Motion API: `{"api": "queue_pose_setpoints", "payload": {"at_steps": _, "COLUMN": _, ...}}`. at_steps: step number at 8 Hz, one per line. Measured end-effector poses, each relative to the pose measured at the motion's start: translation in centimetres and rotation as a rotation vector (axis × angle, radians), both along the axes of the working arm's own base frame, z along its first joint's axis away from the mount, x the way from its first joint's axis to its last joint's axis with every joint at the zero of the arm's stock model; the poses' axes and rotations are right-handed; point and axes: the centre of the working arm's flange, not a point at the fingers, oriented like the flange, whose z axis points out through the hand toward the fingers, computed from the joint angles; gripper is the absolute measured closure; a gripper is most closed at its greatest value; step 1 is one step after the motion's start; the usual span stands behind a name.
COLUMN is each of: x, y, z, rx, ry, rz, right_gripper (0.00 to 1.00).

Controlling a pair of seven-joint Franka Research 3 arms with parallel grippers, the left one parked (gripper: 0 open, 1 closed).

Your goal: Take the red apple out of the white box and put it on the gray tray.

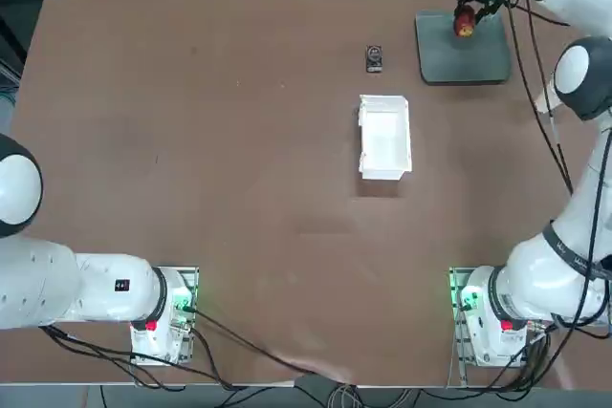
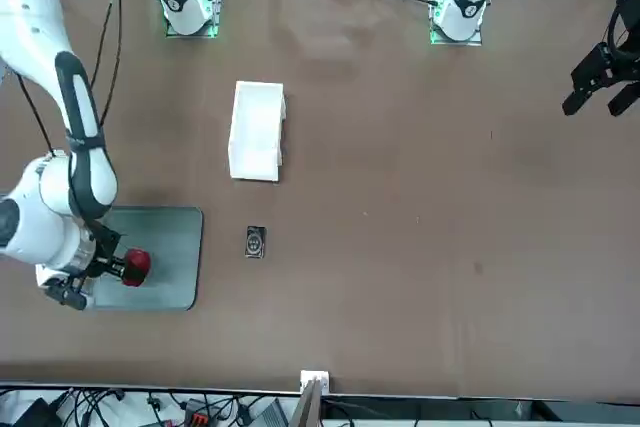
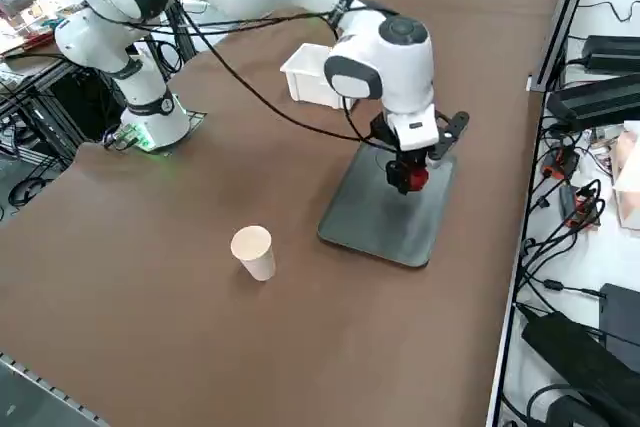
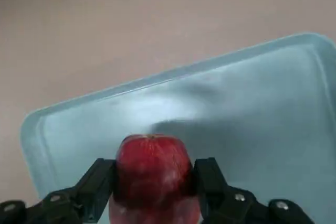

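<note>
Brown table, red apple (image 4: 153,177) between the right tool's (image 4: 155,182) fingers, above gray tray (image 4: 252,114)

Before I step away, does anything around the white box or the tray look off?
Nothing stands out: the white box sits upright, and the right gripper holds the red apple over the gray tray.

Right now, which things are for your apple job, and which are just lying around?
For the job:
- red apple, between the fingers of my right gripper
- gray tray, under the apple and gripper
- white box, where the apple should come out of

Just lying around:
- white paper cup
- small dark gadget between the box and the tray
</note>
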Motion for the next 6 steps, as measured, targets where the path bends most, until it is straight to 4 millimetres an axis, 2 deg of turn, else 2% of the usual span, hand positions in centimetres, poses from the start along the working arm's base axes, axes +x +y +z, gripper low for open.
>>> {"api": "queue_pose_setpoints", "payload": {"at_steps": 2, "x": -0.15, "y": 0.08, "z": -1.97, "rx": 0.005, "ry": 0.021, "rz": 0.001, "right_gripper": 0.14}}
{"api": "queue_pose_setpoints", "payload": {"at_steps": 6, "x": -0.12, "y": -0.27, "z": -1.92, "rx": 0.004, "ry": 0.020, "rz": -0.004, "right_gripper": 0.15}}
